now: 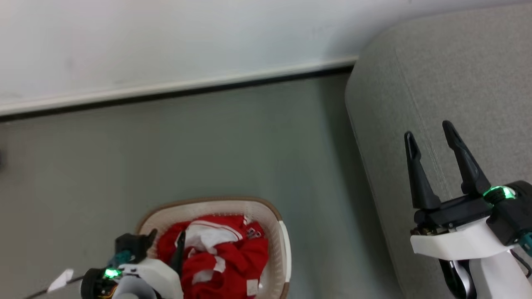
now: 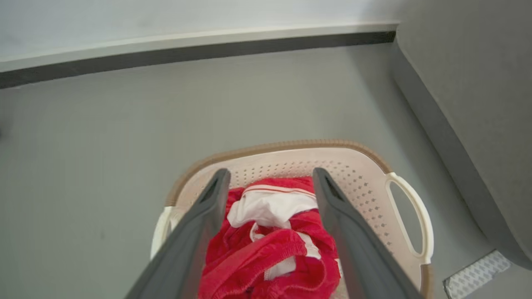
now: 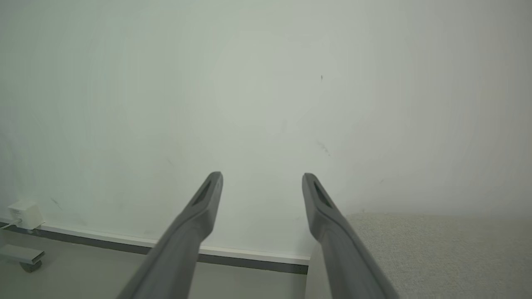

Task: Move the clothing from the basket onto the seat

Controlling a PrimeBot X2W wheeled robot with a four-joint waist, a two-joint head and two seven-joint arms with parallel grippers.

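The cream basket (image 1: 208, 203) with a brown rim stands on the floor at the bottom of the head view, with crumpled red and white clothing (image 1: 226, 259) in it. My left gripper (image 1: 167, 234) hovers over the basket's left side, open and holding nothing. Along its fingers, the left wrist view shows the basket (image 2: 357, 174), the clothing (image 2: 270, 249) below the left gripper (image 2: 270, 172), and the seat (image 2: 478, 104) at the right. The grey seat (image 1: 457, 83) fills the right of the head view. My right gripper (image 1: 429, 129) is open and empty above it. The right wrist view shows the right gripper (image 3: 262, 177) facing the wall, the seat (image 3: 436, 249) below.
A strip of grey floor (image 1: 324, 207) separates basket and seat. The pale wall and its baseboard (image 1: 187, 89) run behind both. A small white box (image 3: 24, 214) sits on the wall near a wheeled foot (image 3: 20, 255). A pale patterned plate (image 2: 478, 270) lies by the seat's base.
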